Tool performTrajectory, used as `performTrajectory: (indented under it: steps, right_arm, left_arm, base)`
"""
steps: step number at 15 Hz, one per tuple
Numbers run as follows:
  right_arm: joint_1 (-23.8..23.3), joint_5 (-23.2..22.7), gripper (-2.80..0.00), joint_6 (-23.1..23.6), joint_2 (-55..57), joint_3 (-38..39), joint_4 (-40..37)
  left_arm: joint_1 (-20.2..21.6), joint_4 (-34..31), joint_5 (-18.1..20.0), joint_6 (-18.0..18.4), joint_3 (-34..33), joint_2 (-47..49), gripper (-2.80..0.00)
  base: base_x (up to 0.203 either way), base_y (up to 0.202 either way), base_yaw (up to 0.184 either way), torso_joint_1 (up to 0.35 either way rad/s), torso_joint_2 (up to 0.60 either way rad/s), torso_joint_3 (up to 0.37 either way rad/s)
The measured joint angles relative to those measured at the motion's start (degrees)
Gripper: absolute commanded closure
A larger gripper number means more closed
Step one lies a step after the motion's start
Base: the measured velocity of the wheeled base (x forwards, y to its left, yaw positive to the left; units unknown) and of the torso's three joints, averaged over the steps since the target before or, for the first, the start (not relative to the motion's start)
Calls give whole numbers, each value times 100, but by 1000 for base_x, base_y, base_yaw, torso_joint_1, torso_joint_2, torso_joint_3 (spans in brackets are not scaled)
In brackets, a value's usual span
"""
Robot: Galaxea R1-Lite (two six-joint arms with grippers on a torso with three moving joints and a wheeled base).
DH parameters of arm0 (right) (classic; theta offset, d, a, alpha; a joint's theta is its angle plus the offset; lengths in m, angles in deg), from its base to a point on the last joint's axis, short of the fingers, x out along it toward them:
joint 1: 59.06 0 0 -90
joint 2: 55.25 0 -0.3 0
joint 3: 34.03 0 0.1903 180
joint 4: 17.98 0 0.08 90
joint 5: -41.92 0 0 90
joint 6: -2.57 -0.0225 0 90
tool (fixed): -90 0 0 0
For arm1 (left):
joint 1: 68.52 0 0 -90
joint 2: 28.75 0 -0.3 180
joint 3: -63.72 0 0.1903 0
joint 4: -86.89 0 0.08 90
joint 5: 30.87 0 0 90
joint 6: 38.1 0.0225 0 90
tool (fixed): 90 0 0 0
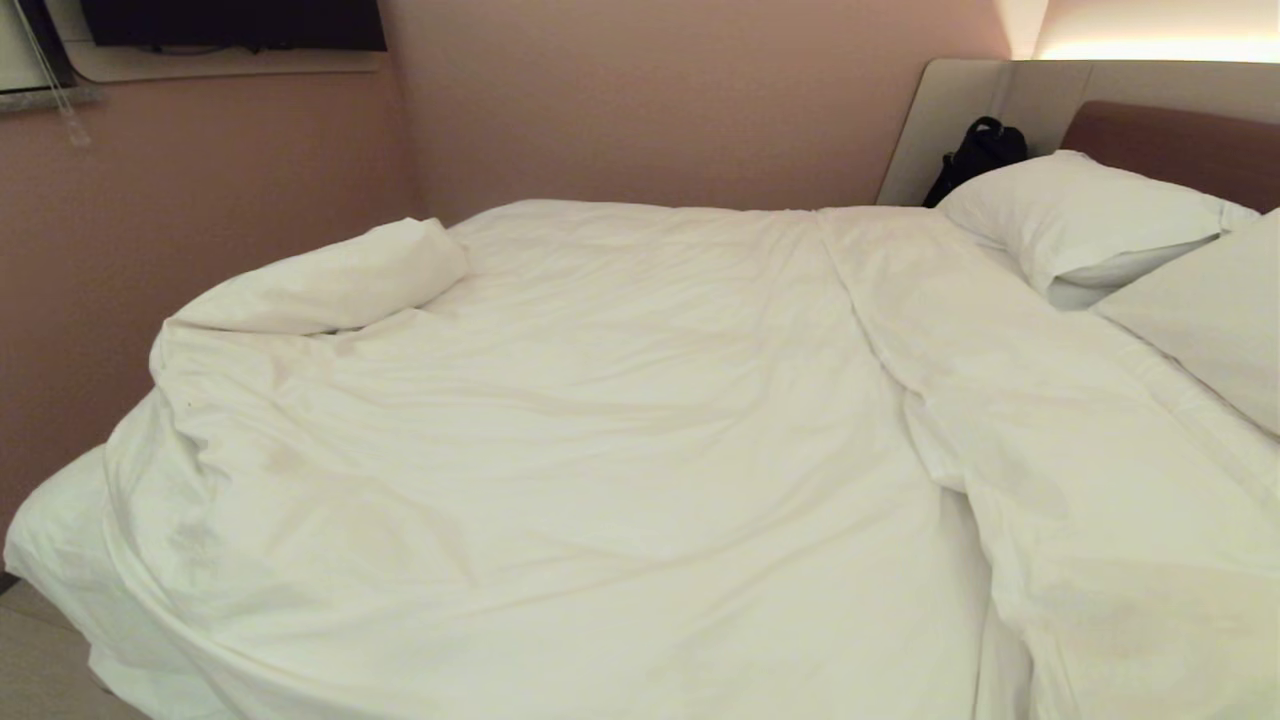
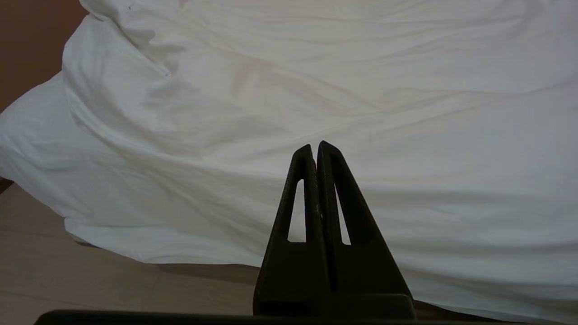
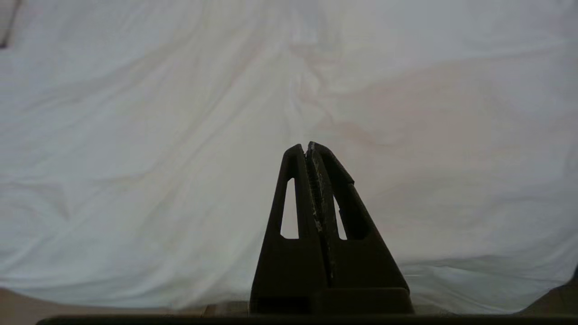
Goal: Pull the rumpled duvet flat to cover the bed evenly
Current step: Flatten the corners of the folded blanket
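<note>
Head view: duvet (image 1: 600,440) lies rumpled over the bed (image 1: 50,540), long axis running from the near foot end toward the pillows (image 1: 1080,215) at far right; far-left corner folded back in a roll; a ridge runs along its right side.
Left wrist view: left claw (image 2: 315,151) pinched together, empty, just off the duvet's hanging edge above the floor (image 2: 67,280).
Right wrist view: right claw (image 3: 307,151) pressed together, empty, duvet spread ahead of it.

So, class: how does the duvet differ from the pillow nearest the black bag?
The duvet sprawls across most of the bed; the pillow sits only at the headboard end. The duvet is creased, with one far corner folded over; the pillow looks plump and smooth. Both are plain white.
</note>
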Motion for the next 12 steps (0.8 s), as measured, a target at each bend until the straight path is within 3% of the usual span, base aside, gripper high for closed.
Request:
performTrajectory:
  steps: [5, 8, 12]
  right_arm:
    - [37, 114, 0, -21, -1184, -112, -539]
    - [435, 97, 0, -60, -2017, -115, -796]
    - [631, 116, 0, 12, -2888, 390, -1043]
  left_arm:
    - [0, -1, 0, -2, 0, 0, 0]
    - [0, 0, 2, -3, 0, 0, 0]
    - [0, 0, 2, -2, 0, 0, 0]
  base:
    - [0, 0, 0, 0, 0, 0]
    - [0, 0, 0, 0, 0, 0]
    - [0, 0, 0, 0, 0, 0]
